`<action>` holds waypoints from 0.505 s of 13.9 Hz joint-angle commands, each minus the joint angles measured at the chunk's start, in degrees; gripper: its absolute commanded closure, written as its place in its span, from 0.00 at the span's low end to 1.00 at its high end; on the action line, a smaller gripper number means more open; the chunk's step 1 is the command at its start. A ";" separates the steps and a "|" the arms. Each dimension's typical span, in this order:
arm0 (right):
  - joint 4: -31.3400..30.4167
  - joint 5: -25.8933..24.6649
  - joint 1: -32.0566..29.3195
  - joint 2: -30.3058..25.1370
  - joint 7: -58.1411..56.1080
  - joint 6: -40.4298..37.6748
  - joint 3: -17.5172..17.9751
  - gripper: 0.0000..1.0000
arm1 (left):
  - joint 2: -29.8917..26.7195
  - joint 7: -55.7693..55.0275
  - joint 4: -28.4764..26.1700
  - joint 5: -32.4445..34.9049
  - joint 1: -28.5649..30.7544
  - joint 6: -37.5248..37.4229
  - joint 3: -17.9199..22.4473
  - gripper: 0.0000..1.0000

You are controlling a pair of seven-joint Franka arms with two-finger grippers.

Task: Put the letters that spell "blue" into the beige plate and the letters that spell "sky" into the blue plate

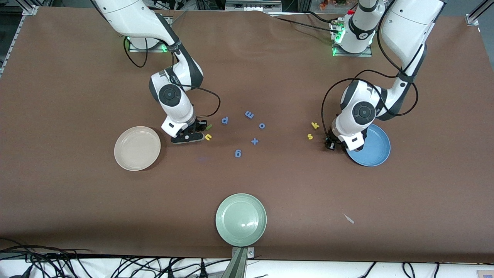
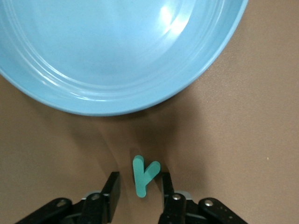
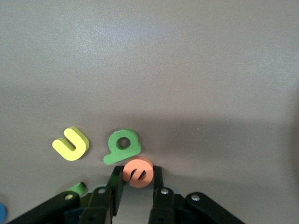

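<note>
On table: five blue pieces [image 1: 249, 114] | three plates [image 1: 241, 219]

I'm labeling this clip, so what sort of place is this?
Probably a robotics lab: a bare brown table with foam letters such as the yellow "k", aluminium framing at its corners, and loose cables along its edge.

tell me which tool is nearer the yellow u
Right. The right tool is down at the table right beside the yellow u, its fingers around the orange e. The left tool is by the blue plate.
</note>
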 commanded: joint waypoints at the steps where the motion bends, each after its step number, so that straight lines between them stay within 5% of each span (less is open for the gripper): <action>1: -0.45 0.86 0.21 -0.34 -0.57 0.72 -0.15 0.76 | -0.09 0.13 -0.37 1.50 -0.18 0.50 0.20 0.73; 4: -0.37 0.78 0.21 -0.77 -0.92 0.64 -0.32 0.76 | -0.09 -0.04 -0.37 2.46 -0.18 0.41 0.29 0.97; 7: -0.19 0.86 0.04 -1.56 -2.23 -0.15 -0.50 0.76 | -0.18 -0.66 -0.37 2.82 -0.09 0.32 0.29 1.00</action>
